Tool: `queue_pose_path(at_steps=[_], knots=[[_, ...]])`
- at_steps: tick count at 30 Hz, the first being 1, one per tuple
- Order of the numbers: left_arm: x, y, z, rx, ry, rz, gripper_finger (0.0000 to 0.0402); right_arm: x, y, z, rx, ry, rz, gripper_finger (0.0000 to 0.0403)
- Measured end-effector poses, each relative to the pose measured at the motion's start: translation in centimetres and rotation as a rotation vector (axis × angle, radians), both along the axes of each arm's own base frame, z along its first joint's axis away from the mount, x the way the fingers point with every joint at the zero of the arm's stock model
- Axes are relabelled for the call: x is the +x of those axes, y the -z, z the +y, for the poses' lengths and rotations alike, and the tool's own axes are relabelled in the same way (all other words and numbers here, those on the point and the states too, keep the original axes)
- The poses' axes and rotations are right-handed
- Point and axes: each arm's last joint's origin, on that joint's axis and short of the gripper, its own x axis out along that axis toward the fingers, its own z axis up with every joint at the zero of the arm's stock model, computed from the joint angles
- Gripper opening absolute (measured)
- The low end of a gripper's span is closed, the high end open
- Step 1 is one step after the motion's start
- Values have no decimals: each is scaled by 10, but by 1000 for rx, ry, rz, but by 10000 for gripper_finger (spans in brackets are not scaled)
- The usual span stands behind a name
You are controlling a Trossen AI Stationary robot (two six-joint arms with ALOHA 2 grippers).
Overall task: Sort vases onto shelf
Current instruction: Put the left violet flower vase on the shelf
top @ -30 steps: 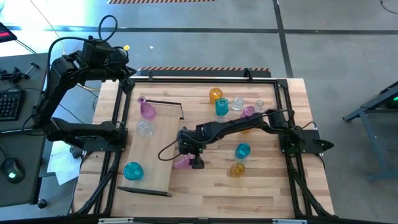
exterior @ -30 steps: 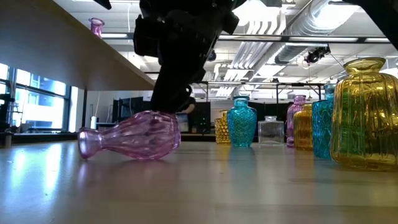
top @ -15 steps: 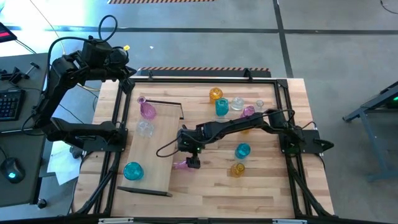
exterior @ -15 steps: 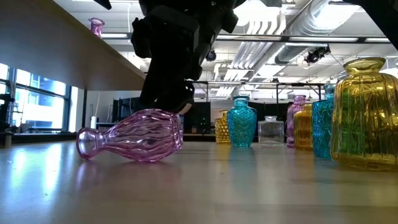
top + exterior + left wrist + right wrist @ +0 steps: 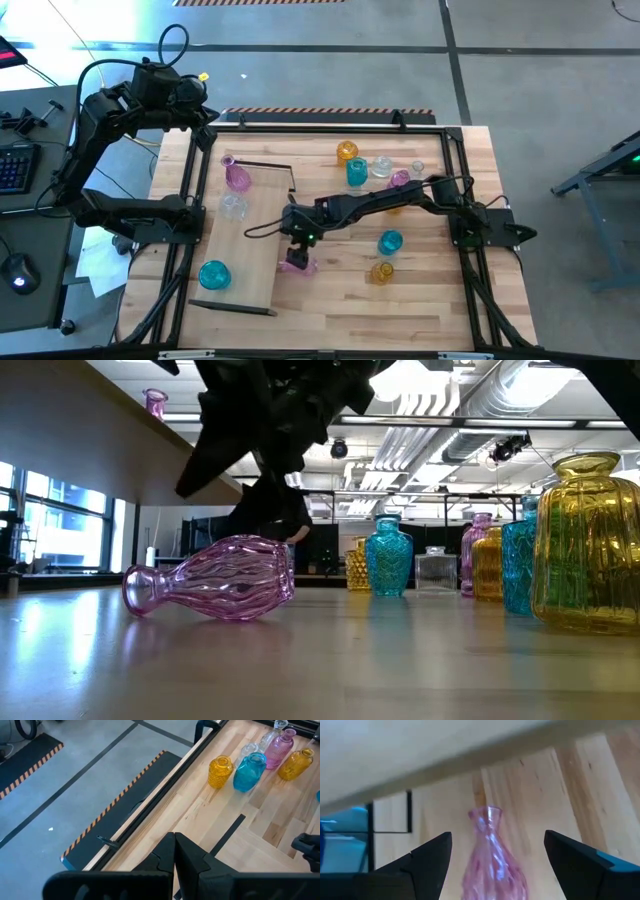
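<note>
Right gripper [image 5: 297, 248]: wide open; holds nothing; over the pink vase [image 5: 296, 264]
Pink vase: lying down by the shelf [image 5: 250, 275] edge, about 6 o'clock
Left gripper [image 5: 174, 851]: shut; parked at 10 o'clock
Done: three vases on the shelf
Left: nine more on the table [image 5: 430, 300]

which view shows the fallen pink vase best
The low view: the pink vase lies on its side in full profile, mouth to base. The right wrist view shows it between the open right tool, lower body cut off. The high view shows only a small pink patch; the left wrist view misses it.
</note>
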Motion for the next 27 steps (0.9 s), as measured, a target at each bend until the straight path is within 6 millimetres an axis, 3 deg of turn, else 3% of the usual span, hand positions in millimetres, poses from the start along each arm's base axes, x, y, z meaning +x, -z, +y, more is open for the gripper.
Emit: queue_pose_path(at_steps=[6,17,27], knots=[[0,0,0,0,1,0,0,1,-2,2,-20,-144,-63,301],[0,0,0,0,1,0,0,-1,0,-1,35,-65,4,301],[0,0,0,0,1,0,1,0,-12,-18,115,-54,-30,301]])
